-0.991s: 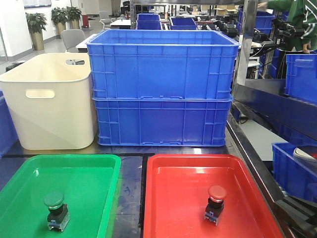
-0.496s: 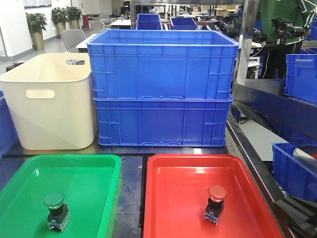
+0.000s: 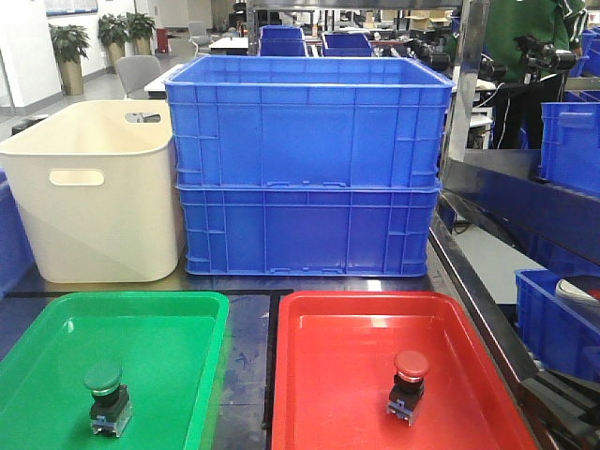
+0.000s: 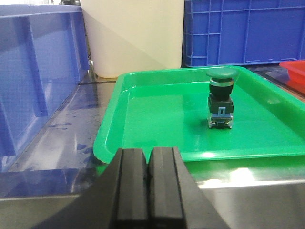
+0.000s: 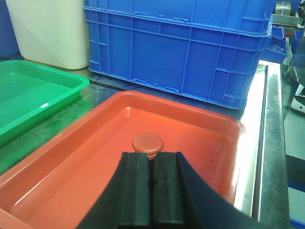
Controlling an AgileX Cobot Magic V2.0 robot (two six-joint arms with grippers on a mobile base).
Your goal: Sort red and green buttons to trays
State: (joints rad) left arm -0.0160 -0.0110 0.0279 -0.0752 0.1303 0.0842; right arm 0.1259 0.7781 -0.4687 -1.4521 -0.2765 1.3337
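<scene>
The green button (image 3: 105, 397) stands upright in the green tray (image 3: 178, 319); the left wrist view shows the green button (image 4: 220, 99) well beyond my left gripper (image 4: 147, 160), which is shut and empty before the green tray's (image 4: 143, 148) near rim. The red button (image 3: 408, 384) stands upright in the red tray (image 3: 328, 356). In the right wrist view the red button's cap (image 5: 147, 144) peeks just past my right gripper (image 5: 151, 162), shut with nothing in it, over the red tray (image 5: 81, 157). Only my right gripper shows in the front view.
Two stacked blue crates (image 3: 309, 169) and a cream tub (image 3: 89, 192) stand behind the trays. Another blue crate (image 4: 33, 81) flanks the green tray on the left. A steel table edge (image 5: 267, 143) and more blue bins (image 3: 558, 319) lie at the right.
The buttons, trays and grippers have not moved. Only a person in the far background has shifted.
</scene>
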